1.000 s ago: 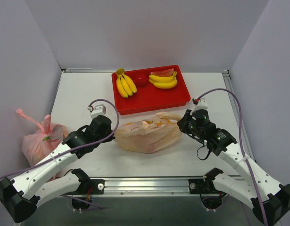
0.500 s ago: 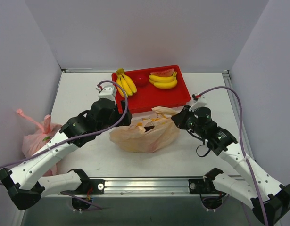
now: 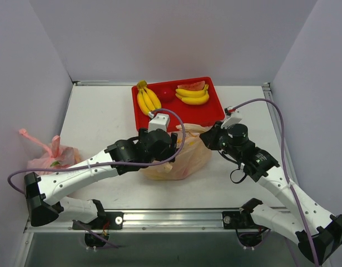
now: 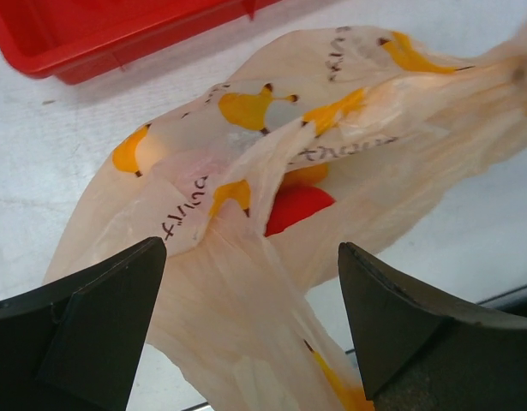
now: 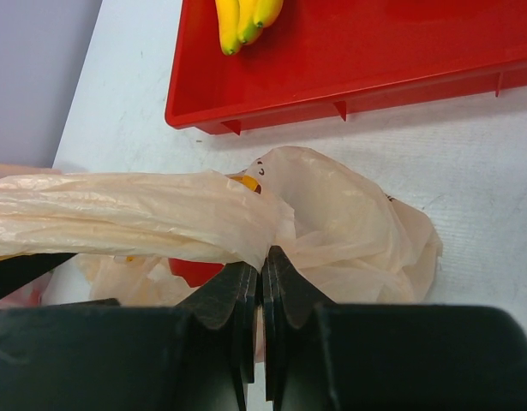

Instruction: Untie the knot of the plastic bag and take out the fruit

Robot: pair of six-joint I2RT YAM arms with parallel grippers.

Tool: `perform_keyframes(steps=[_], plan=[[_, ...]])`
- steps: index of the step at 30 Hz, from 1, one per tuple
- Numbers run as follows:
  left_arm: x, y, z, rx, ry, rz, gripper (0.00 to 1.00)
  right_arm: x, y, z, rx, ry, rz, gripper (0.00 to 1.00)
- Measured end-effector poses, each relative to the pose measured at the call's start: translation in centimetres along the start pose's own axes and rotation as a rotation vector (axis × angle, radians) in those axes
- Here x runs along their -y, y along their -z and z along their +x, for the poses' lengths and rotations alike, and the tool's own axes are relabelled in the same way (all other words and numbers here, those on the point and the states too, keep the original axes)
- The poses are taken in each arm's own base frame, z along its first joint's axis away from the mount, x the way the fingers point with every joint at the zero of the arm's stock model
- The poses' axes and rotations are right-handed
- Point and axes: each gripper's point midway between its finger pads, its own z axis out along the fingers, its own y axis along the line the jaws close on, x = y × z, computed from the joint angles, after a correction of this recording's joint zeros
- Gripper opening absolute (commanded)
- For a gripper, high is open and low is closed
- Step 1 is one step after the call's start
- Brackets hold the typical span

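The table point(image 3: 98, 117) carries the red tray point(image 3: 207, 114) at its far middle. The bag point(image 3: 188, 160) lies just in front of the tray, between the two arms, with the left arm reaching over its left and far part. A pink bag point(image 3: 48, 158) sits well apart at the left edge.

The right gripper point(image 5: 262, 257) is pinched tight on a fold of bag film at the bag's right side, and a band of film stretches away from it. The left gripper point(image 4: 253, 248) hangs over the bag with its jaws spread wide and nothing between them.

One red fruit point(image 4: 299, 208) shows through a gap in the film directly under the left gripper. Of the knot, only a twisted strip point(image 4: 246, 193) crosses that gap, and I cannot tell whether it is fully undone.

The step in hand looks like taking a new hold of the film to spread the bag open. To do it well, the right gripper should pull its fold up and outward so the mouth gapes. The left should then go down beside the strip, not through it. It should close on the film at the mouth's edge, with no fruit caught between the fingers.
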Motion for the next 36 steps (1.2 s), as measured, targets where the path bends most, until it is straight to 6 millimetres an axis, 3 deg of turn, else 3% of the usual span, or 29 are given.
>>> perform_keyframes(steps=[7,13,15,19,21,25,27,28,29,32,36], plan=[[-4.3,-2.9,4.8,-0.066,-0.049,-0.219,0.93,-0.2,0.1,0.1,0.001,0.003,-0.007,0.01],[-7.9,-3.9,5.9,-0.069,-0.030,-0.344,0.89,0.2,0.4,0.5,0.004,0.005,0.000,0.02],[-10.3,-4.2,5.7,-0.068,0.004,-0.401,0.86,0.8,0.6,0.8,0.008,0.007,0.018,0.04],[-17.1,-3.3,5.8,-0.069,0.107,-0.538,0.81,3.0,0.9,1.0,0.024,-0.003,0.091,0.04],[-18.7,-2.5,5.7,-0.059,0.155,-0.547,0.76,4.1,1.0,1.7,0.017,-0.015,0.120,0.04],[-18.9,-1.5,4.2,-0.006,0.230,-0.475,0.52,5.7,1.0,4.1,-0.045,-0.023,0.156,0.08],[-18.6,-1.3,4.0,0.001,0.237,-0.434,0.40,6.0,1.0,4.8,-0.078,-0.018,0.161,0.19],[-18.3,-1.2,4.0,-0.003,0.239,-0.409,0.33,6.1,1.0,5.1,-0.090,-0.013,0.167,0.26],[-17.8,-1.2,4.1,-0.010,0.239,-0.377,0.20,6.3,1.1,5.3,-0.103,-0.008,0.173,0.43],[-16.5,-1.2,4.3,-0.029,0.240,-0.285,0.04,6.3,1.7,5.6,-0.151,0.036,0.171,0.71],[-14.5,-1.0,4.0,-0.037,0.247,-0.172,0.00,4.0,3.3,3.1,-0.175,0.135,0.114,0.85]])
